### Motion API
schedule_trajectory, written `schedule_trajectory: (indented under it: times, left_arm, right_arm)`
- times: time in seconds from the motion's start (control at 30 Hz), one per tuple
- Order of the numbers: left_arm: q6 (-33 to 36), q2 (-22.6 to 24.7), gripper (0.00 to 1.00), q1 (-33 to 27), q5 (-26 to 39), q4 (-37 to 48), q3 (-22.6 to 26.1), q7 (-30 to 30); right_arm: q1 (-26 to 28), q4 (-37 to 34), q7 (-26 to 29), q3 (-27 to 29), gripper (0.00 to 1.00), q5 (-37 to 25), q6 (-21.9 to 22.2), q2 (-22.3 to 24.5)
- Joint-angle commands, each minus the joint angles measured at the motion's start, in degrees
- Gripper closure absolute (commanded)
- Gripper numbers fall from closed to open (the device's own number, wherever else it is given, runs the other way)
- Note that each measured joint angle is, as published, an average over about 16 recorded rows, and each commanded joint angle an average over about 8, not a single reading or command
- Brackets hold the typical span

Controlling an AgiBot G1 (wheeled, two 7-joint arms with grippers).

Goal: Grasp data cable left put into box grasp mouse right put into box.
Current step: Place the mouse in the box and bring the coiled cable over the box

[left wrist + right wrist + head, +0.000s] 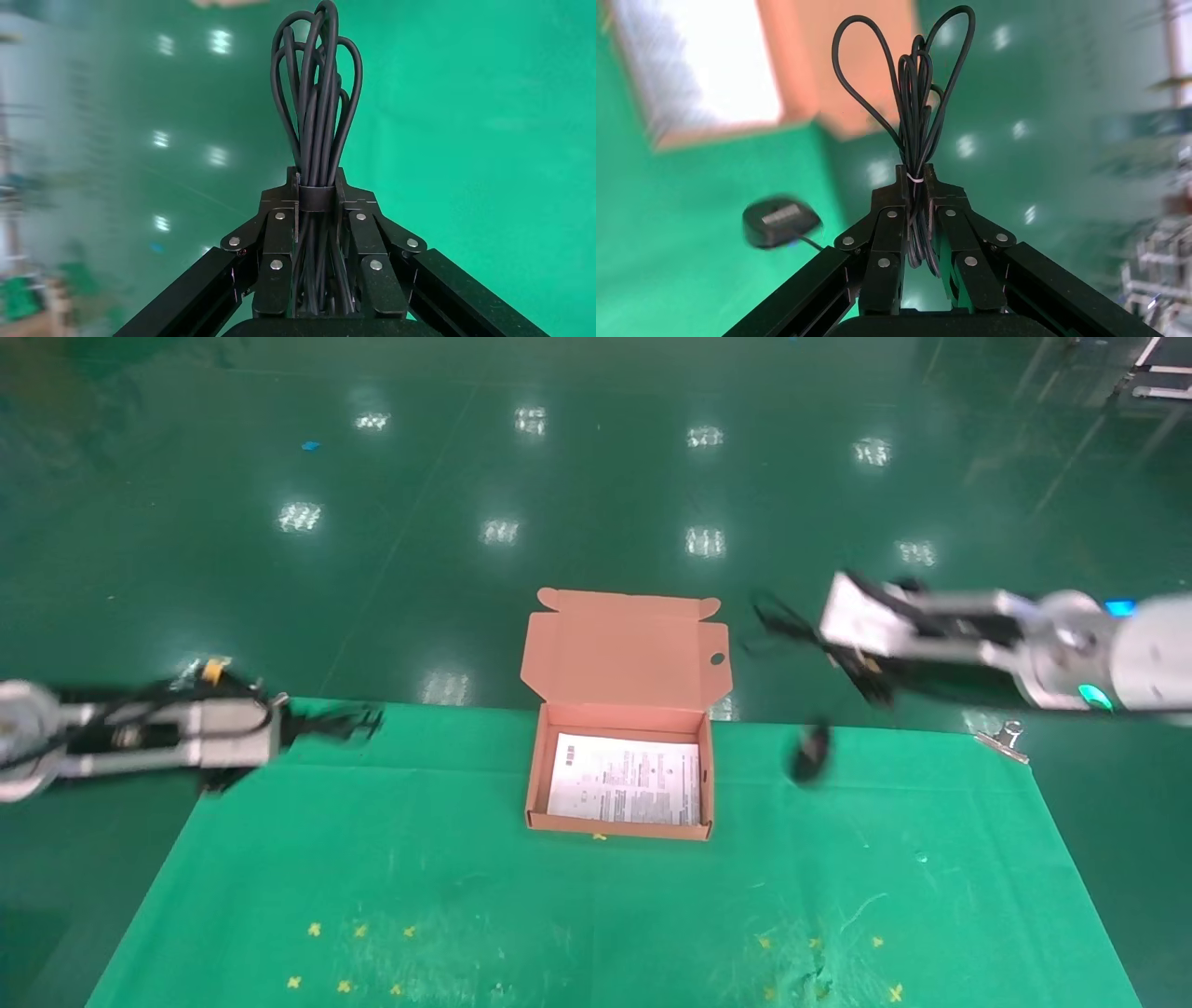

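Observation:
My left gripper [296, 725] is off the table's far left corner, shut on the data cable [349, 722], a thick black bundle of loops. In the left wrist view the loops [316, 119] stick out past the closed gripper [316, 186]. My right gripper [824, 637] is in the air right of the box, shut on the mouse's thin coiled cord [916, 112]. The black mouse [812, 752] dangles below it over the cloth; it also shows in the right wrist view [780, 221]. The salmon-pink box [535, 775] stands open at mid-table with a white printed sheet [626, 778] inside.
The box's flap lid [633, 649] stands open toward the far side, with a round hole near its right tab. A green cloth [466, 896] covers the table. A metal clip [1004, 740] sits at its far right corner. Glossy green floor lies beyond.

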Motion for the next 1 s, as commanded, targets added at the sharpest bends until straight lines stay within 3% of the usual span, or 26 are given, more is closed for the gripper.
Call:
schedule_trajectory:
  times: [0.03, 0.33, 0.53, 0.77, 1.0]
  left_arm:
    - [-1.74, 0.72, 1.0, -0.56, -0.45, -0.79, -0.68, 0.7]
    - [-6.64, 8.31, 1.0, -3.61, 1.66, 1.13, -0.79, -2.28]
    - [-8.84, 12.74, 1.0, -5.68, 3.95, 3.82, -0.23, -3.75]
    - [-9.88, 15.43, 1.0, -7.9, 5.47, 6.95, 0.09, -4.24]
    - [-9.84, 15.12, 1.0, -7.47, 5.47, 7.62, 0.12, -3.98]
  right_arm:
    - [1.38, -0.66, -0.8, 0.56, 1.0, 0.51, 1.72, -1.55]
    - [7.24, -12.44, -9.08, 0.98, 1.0, 4.16, 9.19, -12.22]
    - [9.74, -20.57, -15.8, 1.34, 1.0, 8.37, 11.65, -17.85]
    - [10.9, -27.05, -23.02, 1.98, 1.0, 13.27, 11.28, -21.1]
    - [10.31, -29.54, -25.84, 2.39, 1.0, 15.56, 11.35, -22.21]
